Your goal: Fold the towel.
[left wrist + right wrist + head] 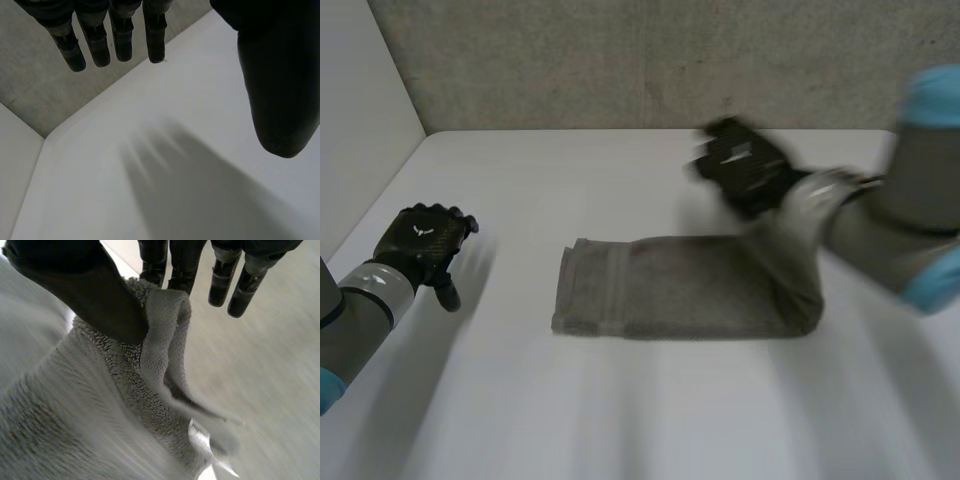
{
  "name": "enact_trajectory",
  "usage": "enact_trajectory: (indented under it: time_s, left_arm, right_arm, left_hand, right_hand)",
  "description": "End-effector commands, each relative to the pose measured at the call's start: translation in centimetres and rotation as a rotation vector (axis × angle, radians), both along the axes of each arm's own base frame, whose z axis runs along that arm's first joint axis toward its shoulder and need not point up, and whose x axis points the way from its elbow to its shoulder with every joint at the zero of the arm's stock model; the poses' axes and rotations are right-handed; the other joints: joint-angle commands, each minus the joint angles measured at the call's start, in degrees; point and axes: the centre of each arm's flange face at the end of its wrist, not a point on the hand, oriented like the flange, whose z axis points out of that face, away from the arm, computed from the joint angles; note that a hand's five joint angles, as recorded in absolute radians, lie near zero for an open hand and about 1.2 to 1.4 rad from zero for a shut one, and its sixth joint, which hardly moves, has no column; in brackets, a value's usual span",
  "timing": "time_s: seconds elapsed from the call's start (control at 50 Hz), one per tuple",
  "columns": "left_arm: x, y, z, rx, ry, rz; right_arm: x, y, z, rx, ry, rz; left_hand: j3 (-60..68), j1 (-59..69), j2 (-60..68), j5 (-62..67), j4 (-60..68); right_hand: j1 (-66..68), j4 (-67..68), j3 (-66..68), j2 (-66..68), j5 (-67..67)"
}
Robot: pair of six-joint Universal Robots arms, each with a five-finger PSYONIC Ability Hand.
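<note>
A smooth white rectangular table (620, 420) spreads across the foreground. A rough grey concrete wall (620, 60) stands at twelve o'clock, a plain white side panel (360, 120) at ten o'clock.

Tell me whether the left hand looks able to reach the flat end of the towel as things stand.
Probably yes. The left hand is open and holds nothing, and bare table lies between it and the towel's flat end. The right hand pinches the other end, lifted, well off that path.
</note>
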Motion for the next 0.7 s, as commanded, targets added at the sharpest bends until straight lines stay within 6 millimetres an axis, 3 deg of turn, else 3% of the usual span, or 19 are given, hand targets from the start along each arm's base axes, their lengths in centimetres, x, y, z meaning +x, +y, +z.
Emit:
enact_trajectory:
  time_s: [0.02, 0.06, 0.16, 0.18, 0.2, 0.22, 0.24, 0.3, 0.34, 0.36, 0.4, 0.46, 0.5, 0.52, 0.56, 0.58, 0.7]
  left_arm:
    - [-0.4, 0.3, 1.2, -0.027, 0.038, -0.004]
    - [-0.5, 0.4, 1.3, -0.029, 0.038, -0.004]
    - [-0.8, 0.7, 1.3, -0.028, 0.039, -0.015]
    - [-1.0, 0.7, 1.3, -0.028, 0.039, -0.020]
    - [-1.0, 0.8, 1.4, -0.031, 0.040, -0.020]
    - [-1.0, 0.8, 1.4, -0.031, 0.040, -0.020]
    - [-1.0, 0.7, 1.5, -0.035, 0.040, -0.022]
    - [-1.2, 0.6, 1.7, -0.044, 0.043, -0.028]
    - [-1.5, 0.7, 1.8, -0.048, 0.044, -0.035]
    - [-2.0, 0.8, 2.1, -0.057, 0.047, -0.052]
    - [-2.7, 1.0, 2.4, -0.064, 0.056, -0.072]
    - [-4.1, 1.6, 2.8, -0.070, 0.091, -0.110]
    - [-4.6, 1.8, 3.2, -0.073, 0.113, -0.123]
    - [-5.2, 2.0, 3.5, -0.077, 0.134, -0.137]
    - [-5.8, 2.3, 3.7, -0.078, 0.150, -0.152]
    - [-6.4, 2.6, 3.9, -0.081, 0.163, -0.172]
    - [-8.3, 3.8, 4.2, -0.084, 0.176, -0.234]
  right_arm:
    - [9.1, 7.4, -5.4, 0.033, 0.033, 0.235]
    - [11.0, 8.7, -7.5, 0.030, 0.046, 0.252]
    - [12.1, 9.7, -9.6, 0.038, 0.053, 0.268]
    - [12.1, 9.7, -9.8, 0.039, 0.049, 0.264]
    - [12.1, 9.7, -9.8, 0.039, 0.049, 0.264]
    - [12.0, 9.8, -9.9, 0.045, 0.043, 0.256]
    - [11.8, 9.8, -9.6, 0.052, 0.030, 0.247]
    - [11.5, 9.8, -8.8, 0.055, 0.004, 0.237]
    - [10.3, 9.8, -6.6, 0.077, -0.058, 0.200]
    - [10.3, 9.8, -6.6, 0.077, -0.058, 0.200]
    - [8.4, 9.1, -4.7, 0.129, -0.124, 0.146]
    - [6.7, 8.0, -3.8, 0.157, -0.154, 0.095]
    - [3.0, 5.7, -2.3, 0.215, -0.207, -0.014]
    - [3.0, 5.6, -2.3, 0.215, -0.207, -0.014]
    - [-0.2, 4.4, -2.4, 0.275, -0.228, -0.106]
    - [-0.2, 4.4, -2.4, 0.276, -0.228, -0.106]
    - [-5.8, 4.3, -5.2, 0.393, -0.192, -0.213]
  left_hand:
    - [-3.0, -4.6, -3.8, -2.5, -3.4]
    - [-3.0, -4.6, -3.8, -2.5, -3.4]
    - [-3.0, -4.6, -3.8, -2.5, -3.4]
    - [-3.0, -4.6, -3.8, -2.5, -3.4]
    - [-3.0, -4.6, -3.8, -2.5, -3.4]
    - [-3.0, -4.6, -3.8, -2.5, -3.4]
    - [-3.0, -4.6, -3.8, -2.5, -3.4]
    - [-3.0, -4.6, -3.8, -2.5, -3.4]
    - [-3.0, -4.6, -3.8, -2.5, -3.4]
    - [-3.0, -4.6, -3.8, -2.5, -3.4]
    - [-3.0, -4.6, -3.8, -2.5, -3.4]
    - [-3.0, -4.6, -3.8, -2.5, -3.4]
    - [-3.0, -4.6, -3.8, -2.5, -3.4]
    - [-3.0, -4.6, -3.8, -2.5, -3.4]
    - [-3.0, -4.6, -3.8, -2.5, -3.4]
    - [-3.0, -4.6, -3.8, -2.5, -3.4]
    - [-3.0, -4.6, -3.8, -2.5, -3.4]
  right_hand:
    - [4.5, -4.4, -2.5, 4.8, 3.6]
    - [4.5, -4.4, -2.5, 4.8, 3.6]
    - [4.0, -4.4, -2.5, 4.4, 3.1]
    - [-13.6, -4.4, -2.5, -13.3, -14.5]
    - [-13.8, -4.4, -2.5, -13.5, -14.7]
    - [-46.8, -4.4, -2.5, -46.5, -47.7]
    - [-65.5, -4.4, -2.5, -65.2, -66.4]
    - [-65.5, -4.4, -2.5, -65.2, -66.4]
    - [-65.5, -4.4, -2.5, -65.2, -66.4]
    - [-65.5, -4.4, -2.5, -65.2, -66.4]
    - [-65.5, -4.4, -2.5, -65.2, -66.4]
    - [-65.5, -4.4, -2.5, -65.2, -66.4]
    - [-65.5, -4.4, -2.5, -65.2, -66.4]
    - [-65.5, -4.4, -2.5, -65.2, -66.4]
    - [-65.5, -4.4, -2.5, -65.2, -66.4]
    - [-65.5, -4.4, -2.5, -65.2, -66.4]
    - [-65.5, -4.4, -2.5, -65.2, -66.4]
